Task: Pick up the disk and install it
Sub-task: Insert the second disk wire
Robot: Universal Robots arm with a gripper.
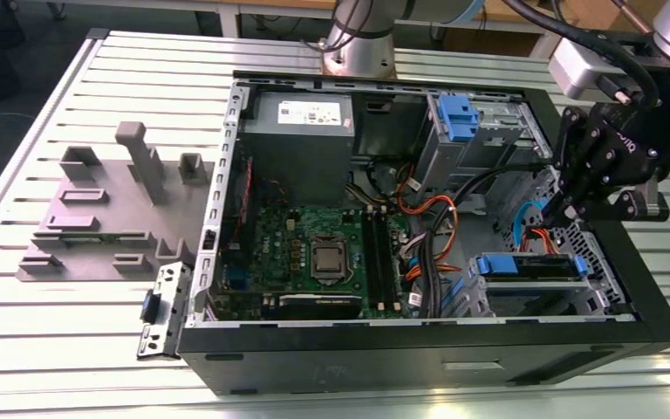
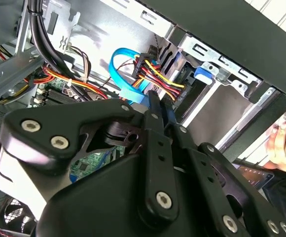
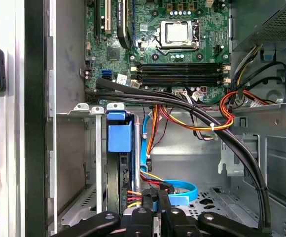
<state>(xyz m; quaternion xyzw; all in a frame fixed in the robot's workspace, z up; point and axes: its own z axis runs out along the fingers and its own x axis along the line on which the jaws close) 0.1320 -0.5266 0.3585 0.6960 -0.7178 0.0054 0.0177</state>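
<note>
Exterior view, left to right: motherboard [image 1: 324, 253] at mid-case. The disk [image 1: 529, 265], in its blue caddy, sat in the lower drive bay [image 1: 597, 301], long axis running across the view. The gripper [image 1: 561, 216] hung just past it toward the exterior view's top, apart from it. Jaws looked closed on a cable. In the first wrist view, cables [image 3: 150, 178] ran between disk and gripper.

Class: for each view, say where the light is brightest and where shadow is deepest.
Exterior view: table slats glare pale, computer case interior dimmer. Second wrist view: dark gripper against bright background. First wrist view: motherboard evenly lit, no glare.
</note>
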